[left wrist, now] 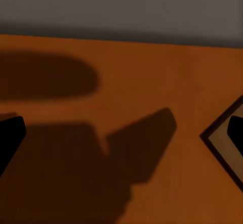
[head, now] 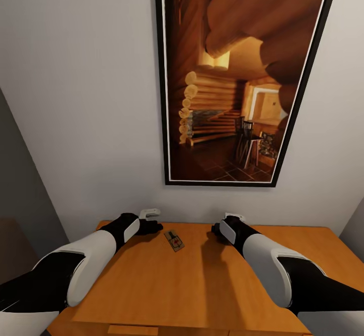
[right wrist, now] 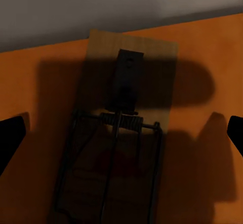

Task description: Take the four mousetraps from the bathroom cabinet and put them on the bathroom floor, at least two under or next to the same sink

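I hold the right gripper spread wide above a mousetrap on the cabinet top; the left gripper, also apart, hovers just beside the same mousetrap.

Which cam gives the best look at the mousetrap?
Right wrist view: the mousetrap lies close up, spring and wire bar clear. Head view shows a mousetrap small on the cabinet. Left wrist view catches just a board corner.
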Tool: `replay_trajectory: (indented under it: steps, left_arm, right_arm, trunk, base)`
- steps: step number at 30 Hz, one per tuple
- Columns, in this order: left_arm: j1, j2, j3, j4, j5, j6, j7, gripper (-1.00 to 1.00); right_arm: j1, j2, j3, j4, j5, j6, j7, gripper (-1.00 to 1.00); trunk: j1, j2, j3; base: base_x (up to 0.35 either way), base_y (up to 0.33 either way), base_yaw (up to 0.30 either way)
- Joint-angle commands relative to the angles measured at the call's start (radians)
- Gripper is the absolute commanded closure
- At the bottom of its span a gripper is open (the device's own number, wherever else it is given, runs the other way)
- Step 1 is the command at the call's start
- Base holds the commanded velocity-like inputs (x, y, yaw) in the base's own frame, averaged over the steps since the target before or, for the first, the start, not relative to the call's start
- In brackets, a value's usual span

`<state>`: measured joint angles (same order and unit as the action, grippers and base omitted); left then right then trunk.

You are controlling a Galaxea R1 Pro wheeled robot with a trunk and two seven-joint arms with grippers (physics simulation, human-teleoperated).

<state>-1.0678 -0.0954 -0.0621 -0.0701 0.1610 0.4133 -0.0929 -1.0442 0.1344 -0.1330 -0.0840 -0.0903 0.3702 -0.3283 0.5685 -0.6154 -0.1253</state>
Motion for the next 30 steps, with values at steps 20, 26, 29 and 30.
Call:
replay_trajectory:
  steps: [20,26,29,30]
  left_arm:
    - [-0.001,0.0,-0.006,-0.001,0.009,0.005,-0.001,-1.0]
    - [-0.001,0.0,-0.006,-0.001,0.01,0.005,-0.001,-1.0]
    - [-0.001,0.0,-0.006,-0.001,0.01,0.005,-0.001,-1.0]
    - [-0.001,0.0,-0.007,-0.001,0.01,0.005,-0.001,-1.0]
  right_arm:
    - [0.0,0.001,-0.002,0.002,-0.009,0.004,-0.014,-1.0]
    - [0.0,0.001,-0.002,0.003,-0.009,0.004,-0.018,1.0]
    - [0.0,0.001,-0.002,0.003,-0.009,0.004,-0.018,1.0]
    - [0.0,0.001,-0.002,0.003,-0.009,0.004,-0.018,1.0]
  trunk:
    - [0.0,-0.002,-0.002]
    - [0.0,-0.002,-0.002]
    - [0.0,-0.002,-0.002]
    - [0.0,-0.002,-0.002]
  base:
    - [0.0,0.0,0.0]
    - [0.0,0.0,0.0]
    - [0.0,0.0,0.0]
    - [0.0,0.0,0.0]
